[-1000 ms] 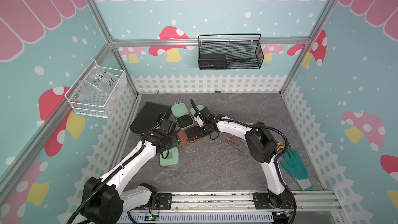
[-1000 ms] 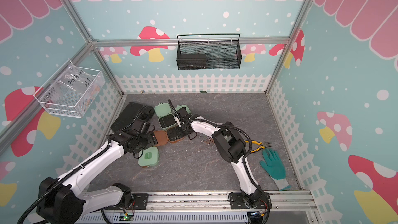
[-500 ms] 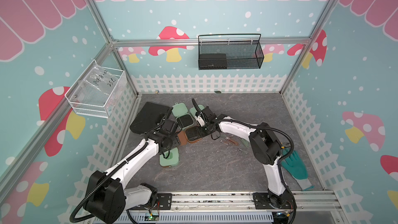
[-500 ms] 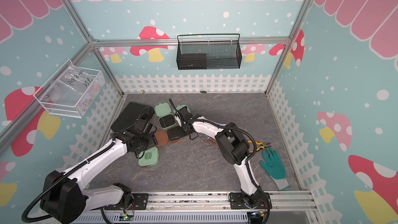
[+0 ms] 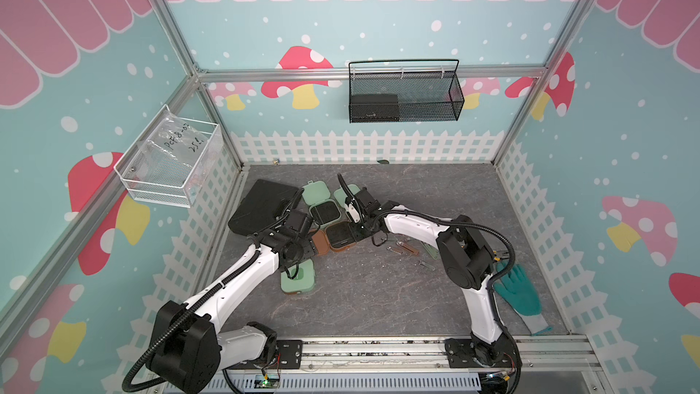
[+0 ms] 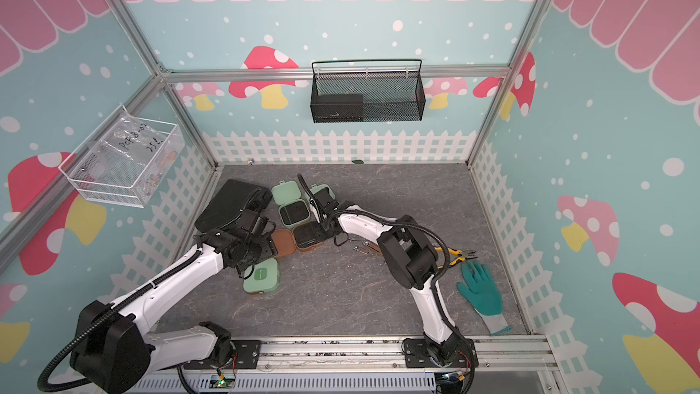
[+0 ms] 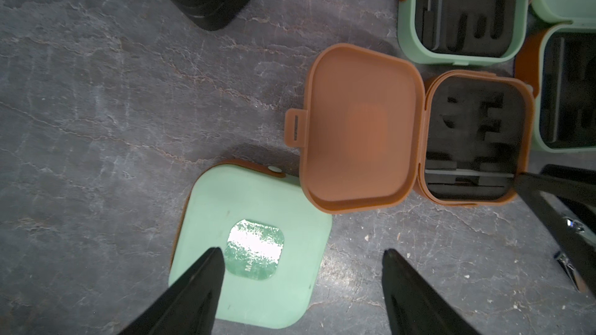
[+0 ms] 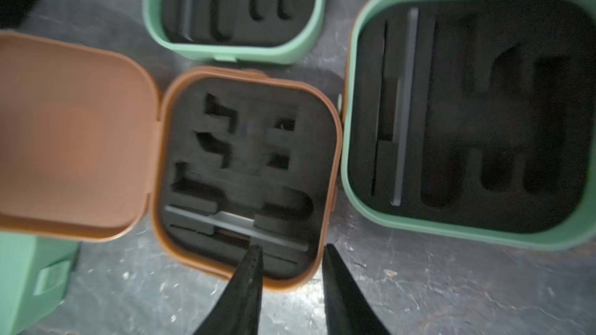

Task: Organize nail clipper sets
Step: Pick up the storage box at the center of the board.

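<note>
We're in a booth with mint walls, pink scallops and mushrooms, over a grey marbled desk (image 5: 378, 297). On the side wall a white wire basket (image 5: 159, 193) holds a clear bag (image 5: 178, 145); the handwriting reads roughly "Pet 8-02". The big black case (image 5: 261, 206) lies below it.

On to the sets. The brown case (image 8: 245, 169) lies open, with one open mint case (image 8: 467, 114) just beside it and a second open mint case (image 8: 235, 1) close by. The closed mint case (image 7: 258, 198) carries a shiny green sticker (image 7: 254, 249), and we can read "MA" on it.

The left jaws are spread wide above that closed case, one finger (image 7: 200, 285) over the sticker's edge. The right jaws are narrowly parted and straddle the brown case's rim beside a slotted silver tool (image 8: 232, 220).
</note>
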`<state>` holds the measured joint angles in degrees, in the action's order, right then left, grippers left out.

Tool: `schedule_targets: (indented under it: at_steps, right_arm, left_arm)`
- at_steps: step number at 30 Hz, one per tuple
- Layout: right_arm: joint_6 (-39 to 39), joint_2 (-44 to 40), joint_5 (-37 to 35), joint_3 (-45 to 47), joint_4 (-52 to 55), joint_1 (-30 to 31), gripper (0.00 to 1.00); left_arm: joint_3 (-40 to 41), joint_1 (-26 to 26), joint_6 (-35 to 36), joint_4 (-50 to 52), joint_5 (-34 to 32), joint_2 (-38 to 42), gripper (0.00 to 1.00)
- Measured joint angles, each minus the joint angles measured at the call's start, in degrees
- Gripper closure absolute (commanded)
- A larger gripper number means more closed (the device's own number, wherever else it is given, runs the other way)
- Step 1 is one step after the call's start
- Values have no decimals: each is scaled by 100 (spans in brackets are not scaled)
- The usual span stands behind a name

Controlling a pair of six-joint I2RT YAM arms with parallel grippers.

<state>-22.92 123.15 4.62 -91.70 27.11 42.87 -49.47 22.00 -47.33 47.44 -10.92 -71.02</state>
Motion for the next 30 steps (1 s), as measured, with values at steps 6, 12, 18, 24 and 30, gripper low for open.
schedule_targets:
  at_steps: [6,12,18,24,30]
  right_arm:
    - [0,55,-225,-74,0,-17,74]
    - [-44,55,-271,-74,-33,-17,85]
    - [-146,52,-269,-22,-116,-17,95]
    - [-332,-105,-275,295,-420,-7,100]
    - [-1064,-868,-463,1368,-544,142,100]
  left_arm:
    - [11,0,0,-13,0,20,21]
    - [35,0,0,-20,0,22,21]
    - [83,0,0,-33,7,55,21]
    - [129,0,-2,-52,44,175,21]
    - [284,0,-2,-131,142,319,21]
